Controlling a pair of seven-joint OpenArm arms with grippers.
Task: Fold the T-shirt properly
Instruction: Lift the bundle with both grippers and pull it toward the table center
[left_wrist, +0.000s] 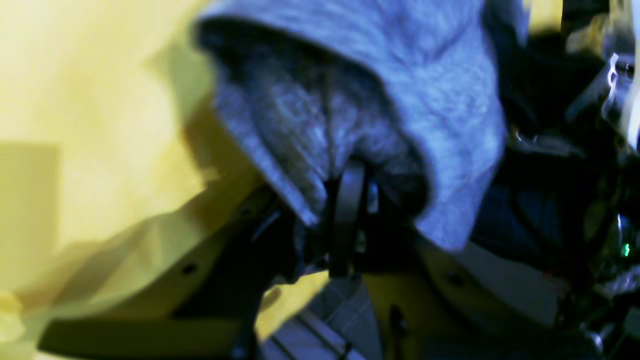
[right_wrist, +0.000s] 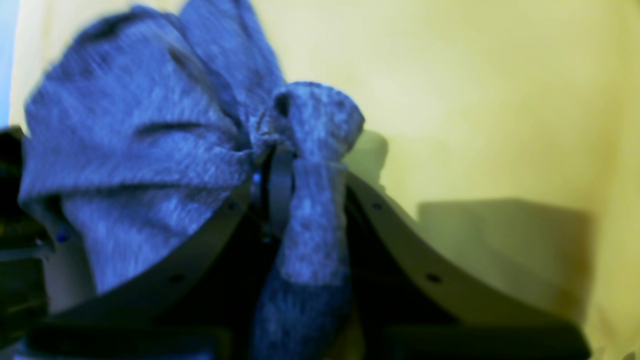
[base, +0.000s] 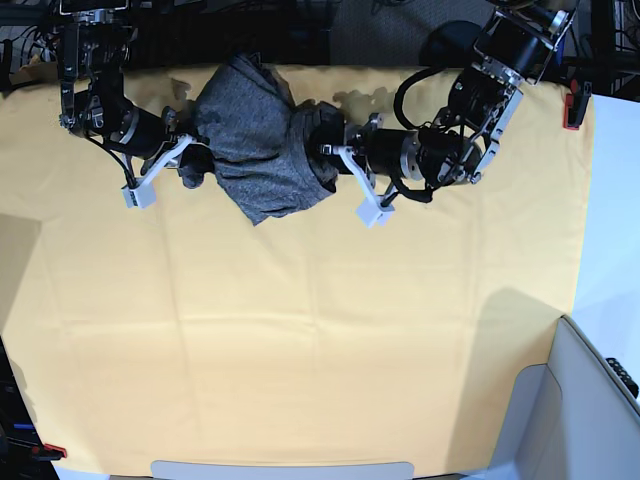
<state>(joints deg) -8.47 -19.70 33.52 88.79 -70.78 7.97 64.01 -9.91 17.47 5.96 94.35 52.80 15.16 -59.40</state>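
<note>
At the worktop's (base: 300, 350) far edge, our right gripper (base: 188, 160) and left gripper (base: 325, 160) both pinch the bunched T-shirt (base: 255, 140), fingers narrow on cloth. We're at the pickup; next, spread it flat.

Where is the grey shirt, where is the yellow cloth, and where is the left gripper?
T-shirt (base: 255, 140), base view, on the middle of the bunched grey fabric.
Yellow cloth (base: 300, 350), base view, on a bare stretch of it.
Left gripper (left_wrist: 350, 187), left wrist view, between the fingertips pinching the fabric.
</note>
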